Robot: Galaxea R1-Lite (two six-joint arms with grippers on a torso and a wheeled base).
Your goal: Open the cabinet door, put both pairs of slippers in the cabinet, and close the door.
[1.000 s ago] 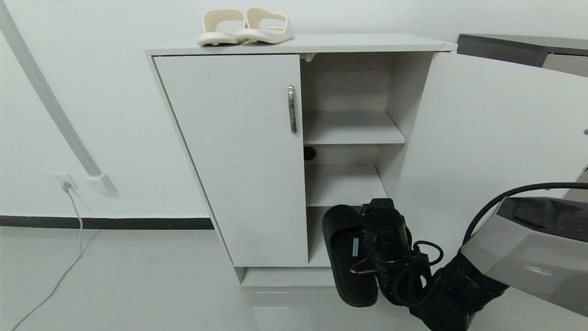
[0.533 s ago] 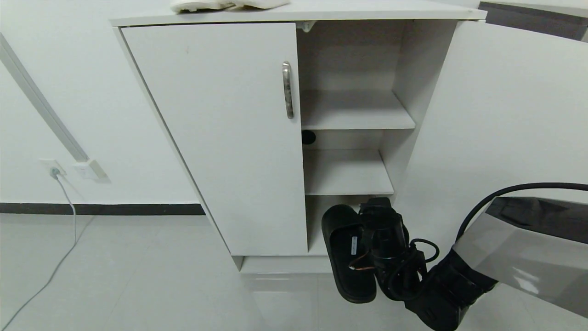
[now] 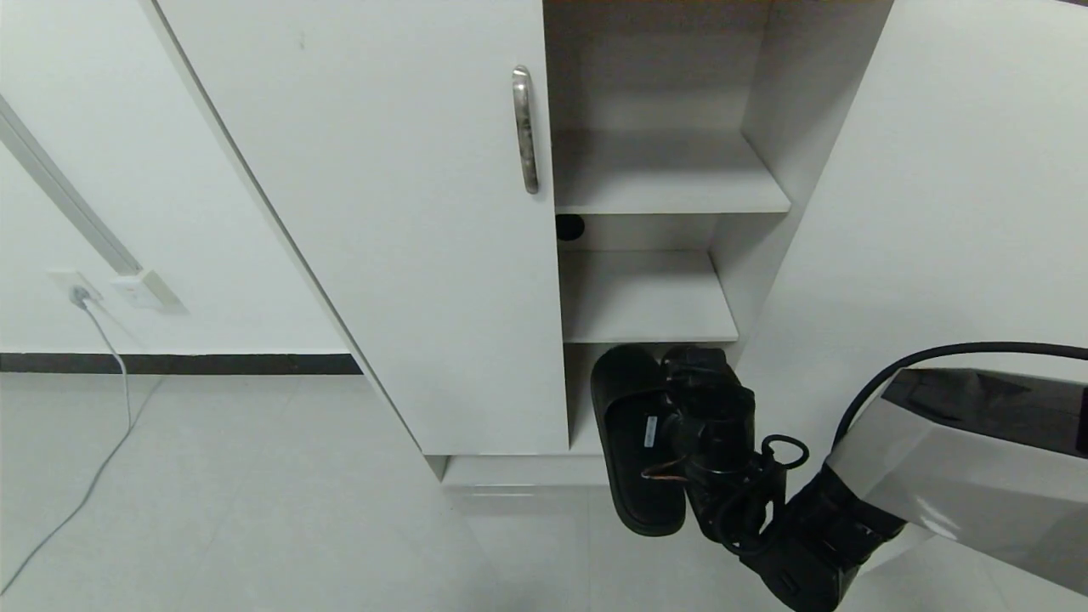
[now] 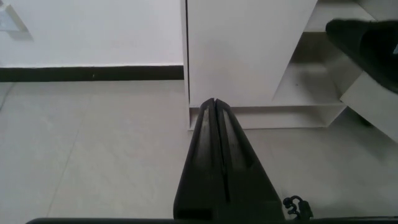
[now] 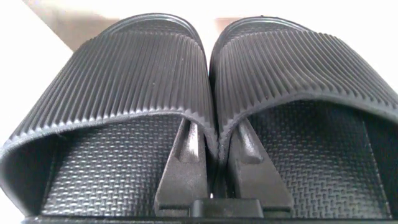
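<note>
The white cabinet (image 3: 382, 212) has its left door shut and its right door (image 3: 935, 212) swung open. A pair of black slippers (image 3: 633, 433) hangs toe-first at the mouth of the bottom compartment (image 3: 582, 399), with my right gripper (image 3: 705, 399) shut on them. In the right wrist view its fingers (image 5: 186, 162) reach under the ribbed straps of the black slippers (image 5: 118, 93) and pinch the two inner edges together. My left gripper (image 4: 214, 102) is shut on nothing, low over the floor in front of the cabinet (image 4: 249, 50).
Two bare shelves (image 3: 646, 297) lie above the bottom compartment. A metal handle (image 3: 525, 127) is on the shut door. A wall socket (image 3: 81, 297) with a cable (image 3: 102, 459) sits at the left. The tiled floor (image 3: 255, 527) left of the cabinet is free.
The head camera has dropped and drawn nearer, so the cabinet top with the white slippers has left the picture. The right gripper still holds the black slippers at the bottom compartment.
</note>
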